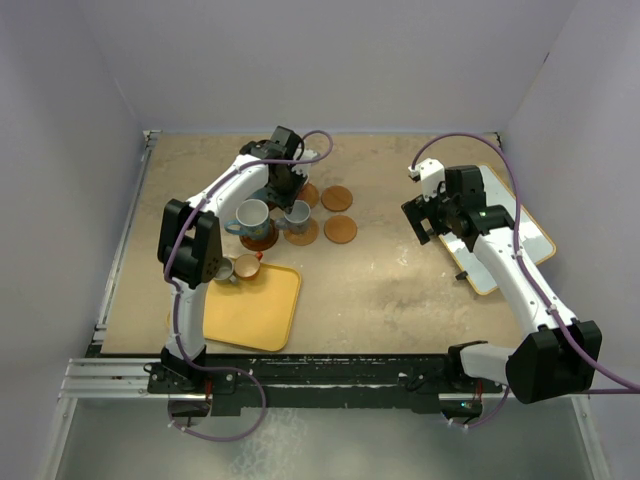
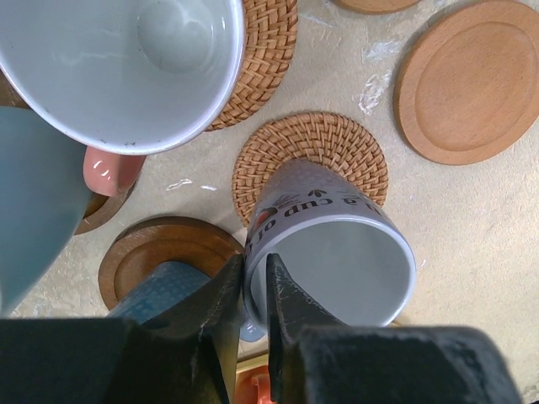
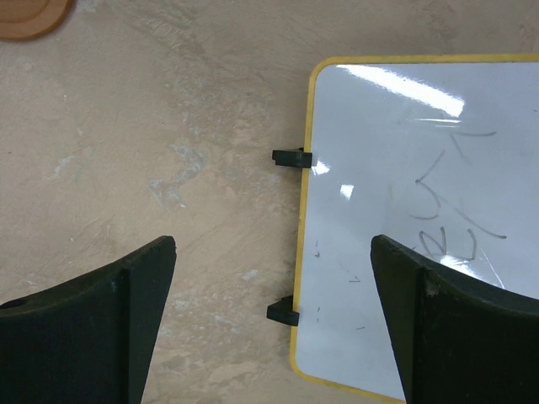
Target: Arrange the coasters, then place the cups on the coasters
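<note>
— From above, the left gripper (image 1: 284, 190) is down in the mug cluster, upper left of centre, over the grey mug (image 1: 297, 215). And the right gripper (image 1: 420, 222)?
— Off at the right, by the whiteboard (image 1: 535, 240).
— Left wrist view: the fingers (image 2: 226, 290) are opening around the mug's rim at bottom centre, and it looks set on the woven coaster (image 2: 312, 139).
— I'd keep opening gently, then rise straight up (the pale mug (image 2: 118, 67) at upper left is close).
— Right wrist view: the jaws are spread wide and holding nothing.
</note>
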Controlling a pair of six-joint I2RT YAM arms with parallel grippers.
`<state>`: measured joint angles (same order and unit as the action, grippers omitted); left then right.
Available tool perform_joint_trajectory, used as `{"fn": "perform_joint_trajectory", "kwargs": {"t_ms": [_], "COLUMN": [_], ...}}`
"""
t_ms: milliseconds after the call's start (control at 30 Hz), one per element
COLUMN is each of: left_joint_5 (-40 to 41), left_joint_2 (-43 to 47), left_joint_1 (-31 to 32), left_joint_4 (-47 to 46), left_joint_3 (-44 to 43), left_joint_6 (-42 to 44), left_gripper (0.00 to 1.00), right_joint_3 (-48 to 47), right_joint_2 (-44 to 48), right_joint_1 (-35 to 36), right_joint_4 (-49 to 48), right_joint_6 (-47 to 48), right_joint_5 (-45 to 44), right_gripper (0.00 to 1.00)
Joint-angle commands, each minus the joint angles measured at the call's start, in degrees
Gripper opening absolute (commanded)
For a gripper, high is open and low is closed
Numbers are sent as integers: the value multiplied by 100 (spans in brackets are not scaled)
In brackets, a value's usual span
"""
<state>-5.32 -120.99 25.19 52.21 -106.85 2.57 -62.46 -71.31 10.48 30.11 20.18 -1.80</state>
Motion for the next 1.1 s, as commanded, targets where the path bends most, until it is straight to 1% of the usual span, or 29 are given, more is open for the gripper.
{"fn": "perform_joint_trajectory", "kwargs": {"t_ms": [0,267,500,633,767,967,1067], "left_joint_5": [-83,-124,-223,-224,-185,189,463], "left_joint_2": [14,121,260,392,709,1533,2051], "left_joint_1": [21,21,23,21,17,11,12], "left_joint_4": [-27,50,113,128,56,-470,-765], "left_joint_3": [-286,-384,-501,-576,-525,90,609], "left_joint_6": [0,83,144,249,417,883,1180], "left_gripper": [15,23,33,36,38,42,49], "right_joint_3": [-233,-235,-238,-238,-244,-243,-244], "right_joint_2": [56,23,20,20,21,20,34], "right_joint_1": [-3,-2,-2,-2,-2,-2,-2], "right_joint_4": [-14,-5,-5,4,4,4,10], "right_joint_6": [68,73,67,71,76,73,71], "right_joint_5": [101,101,109,110,110,110,103], "right_gripper": [100,100,100,100,100,100,100]}}
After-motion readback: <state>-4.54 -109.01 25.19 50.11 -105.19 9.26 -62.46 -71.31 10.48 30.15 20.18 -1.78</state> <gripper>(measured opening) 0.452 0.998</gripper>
